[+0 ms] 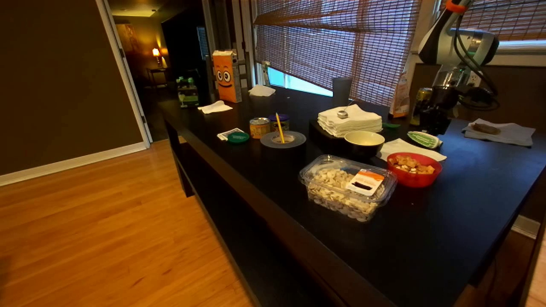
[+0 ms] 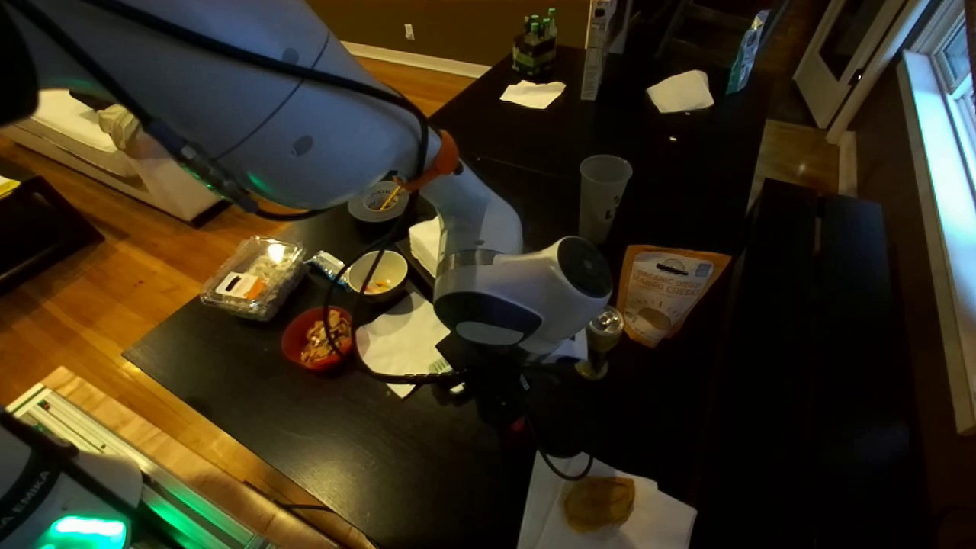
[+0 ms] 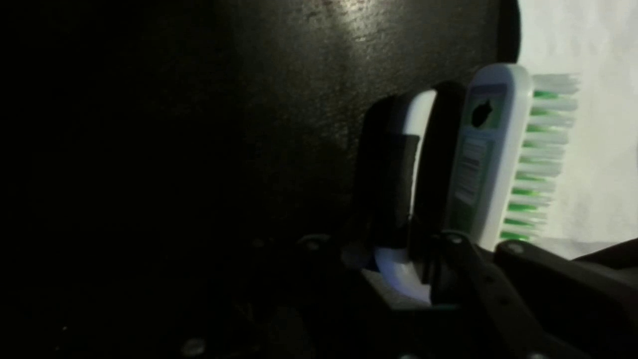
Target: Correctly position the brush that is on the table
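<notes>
Our pincer (image 3: 391, 262) holds the brush (image 3: 478, 159) by its handle, on its side on the table (image 3: 299, 99), bristles toward three o'clock in the wrist view, and this off-centre, six-o'clock grip could let it twist if we lift.

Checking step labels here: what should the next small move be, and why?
Probably a slight lift with the black tool: it looks closed on the black-and-white handle of the white plastic brush, which lies on its side, green-and-white bristles facing the white paper napkin. Clearance may be needed before turning them down.
</notes>
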Controlling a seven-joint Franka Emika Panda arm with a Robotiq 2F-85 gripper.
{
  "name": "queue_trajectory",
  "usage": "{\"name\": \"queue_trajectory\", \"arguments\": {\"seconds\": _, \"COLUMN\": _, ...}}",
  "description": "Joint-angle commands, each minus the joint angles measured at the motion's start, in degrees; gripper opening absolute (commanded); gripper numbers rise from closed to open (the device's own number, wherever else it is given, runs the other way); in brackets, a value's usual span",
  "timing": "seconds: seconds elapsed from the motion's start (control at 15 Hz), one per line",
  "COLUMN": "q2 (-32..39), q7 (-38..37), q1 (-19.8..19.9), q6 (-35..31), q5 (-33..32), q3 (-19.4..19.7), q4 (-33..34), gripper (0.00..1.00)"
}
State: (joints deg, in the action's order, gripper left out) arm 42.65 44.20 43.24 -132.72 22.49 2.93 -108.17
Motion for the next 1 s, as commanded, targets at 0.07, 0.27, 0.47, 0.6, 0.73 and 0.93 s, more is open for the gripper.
{"name": "queue_trajectory", "arguments": {"seconds": 0.07, "q2": -1.89, "q7": -0.21, "q1": 0.94, "q6": -0.2, "q5": 0.88, "q3": -1.1, "q4": -1.95, "gripper": 0.06}}
{"name": "queue_trajectory", "arguments": {"seconds": 0.27, "q2": -3.76, "q7": 0.32, "q1": 1.31, "q6": -0.58, "q5": 1.64, "q3": -1.65, "q4": -3.11, "gripper": 0.06}}
{"name": "queue_trajectory", "arguments": {"seconds": 0.47, "q2": -7.44, "q7": 0.11, "q1": 0.58, "q6": -3.04, "q5": 1.73, "q3": -1.28, "q4": -6.37, "gripper": 0.06}}
{"name": "queue_trajectory", "arguments": {"seconds": 0.6, "q2": -10.44, "q7": -1.24, "q1": -1.19, "q6": -9.37, "q5": 0.36, "q3": 0.32, "q4": -9.97, "gripper": 0.06}}
{"name": "queue_trajectory", "arguments": {"seconds": 0.73, "q2": -12.67, "q7": -3.82, "q1": -3.11, "q6": -16.16, "q5": -1.21, "q3": 1.8, "q4": -13.85, "gripper": 0.06}}
{"name": "queue_trajectory", "arguments": {"seconds": 0.93, "q2": -15.27, "q7": -10.1, "q1": -7.45, "q6": -28.39, "q5": -6.09, "q3": 5.29, "q4": -20.86, "gripper": 0.06}}
